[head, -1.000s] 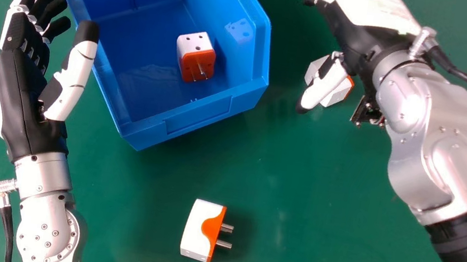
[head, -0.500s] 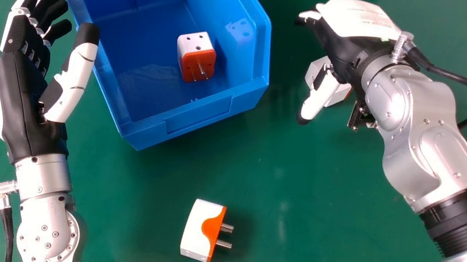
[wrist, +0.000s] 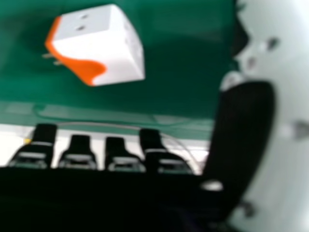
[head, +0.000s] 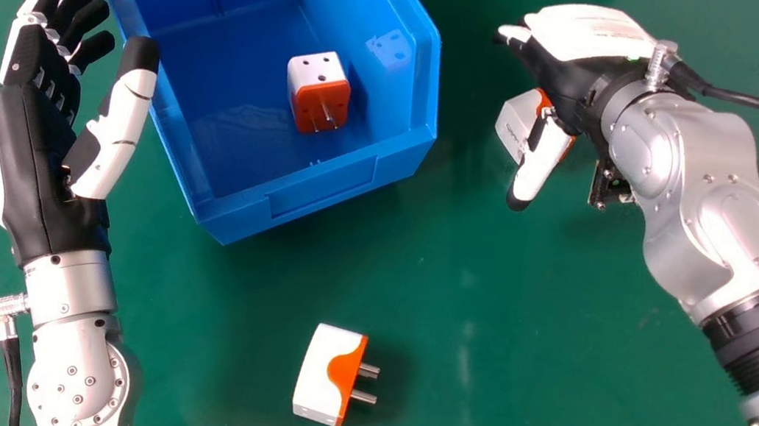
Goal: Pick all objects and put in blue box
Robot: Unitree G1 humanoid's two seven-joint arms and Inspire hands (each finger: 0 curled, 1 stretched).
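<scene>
Head view. Landmark: blue box [head: 319,190]. One white-and-orange adapter [head: 319,89] lies inside it. Second adapter [head: 327,376] on the green table [head: 482,331], well apart from the box on its robot side, two metal pins pointing sideways. Third adapter [head: 514,124] just beyond the box's right wall, orange edge away from it, partly under the right hand [head: 586,34]. That forearm slants in from the robot's right; white back of hand uppermost, fingers toward the box side, thumb [head: 541,163] angled down toward the robot, overlapping the adapter. Left hand [head: 46,151] idle beside the box's left wall, fingers loosely spread, thumb out.

Right hand view. Fingertips [wrist: 150,140] extended, a little apart; thumb wide of them. Nothing pinched. Third adapter sits on the table with a gap to the fingers, pins on its side away from the thumb. Probably light, stiff plastic, smooth enough to slip, sturdy bar the pins. Best hold, I judge: across opposite white faces of the body, clear of the pins; hand likely needs lowering and squaring up first.
</scene>
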